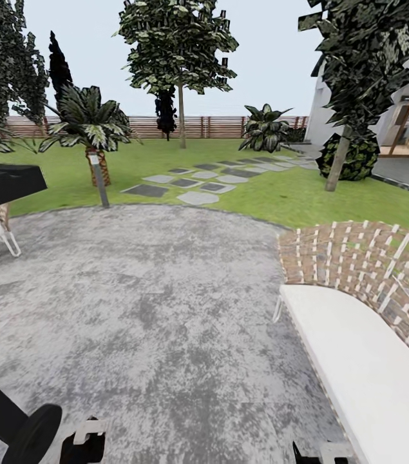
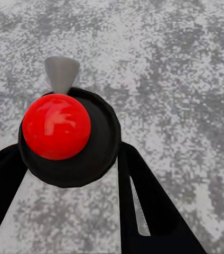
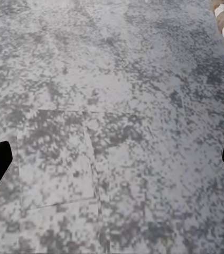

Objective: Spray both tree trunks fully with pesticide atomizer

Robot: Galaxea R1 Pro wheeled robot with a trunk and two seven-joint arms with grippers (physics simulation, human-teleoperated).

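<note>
The left gripper (image 2: 72, 159) is closed on the atomizer (image 2: 64, 132): in the left wrist view its black fingers (image 2: 143, 206) flank a black body with a red ball top and a grey nozzle, held above the floor (image 2: 186, 79); whether both fingers truly press the body is hard to tell from this angle. The right gripper (image 3: 112, 159) hangs open over bare paving, its tips wide apart and holding nothing.

Pickup looks done; the step in hand is the approach to the trees. In the head view one trunk (image 1: 181, 116) stands far across the lawn (image 1: 281, 193) by the fence (image 1: 217, 126), the other trunk (image 1: 338, 158) leans nearer on the right, past the sofa (image 1: 359, 361).

Next the base must drive off the paving toward a trunk, then raise the left arm and aim the nozzle at the bark.
</note>
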